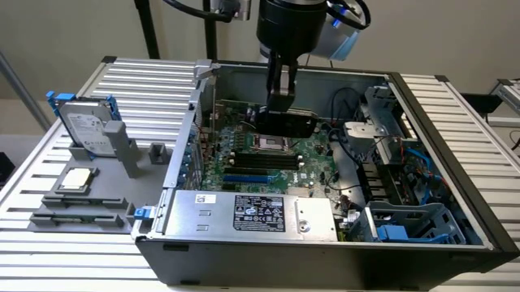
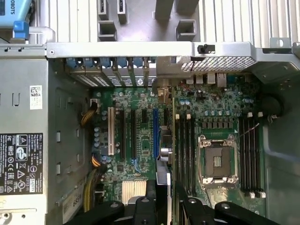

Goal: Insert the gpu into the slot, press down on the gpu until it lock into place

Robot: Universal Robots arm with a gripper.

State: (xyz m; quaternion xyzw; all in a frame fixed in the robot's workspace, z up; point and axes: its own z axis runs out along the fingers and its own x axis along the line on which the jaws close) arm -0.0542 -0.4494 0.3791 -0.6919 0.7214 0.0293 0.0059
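Black gpu point(image 1: 286, 125), pinched in the pincer point(image 1: 281, 108), hangs over the motherboard point(image 1: 281, 163), one o'clock from the blue slot point(image 1: 246, 179).

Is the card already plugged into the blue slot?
No, the gpu is held up in the hand, away from the blue slot, which lies bare.

The arm point(image 1: 291, 24) is reaching straight down from above, its thick black wrist section standing vertical. The gripper point(image 1: 282, 104) is hanging below it, fingers point(image 2: 151, 196) pointing downward — drawn close together and clamping the gpu point(image 1: 290, 125) between them. In the wrist view the two black fingers are pressing on either side of the card's thin edge.
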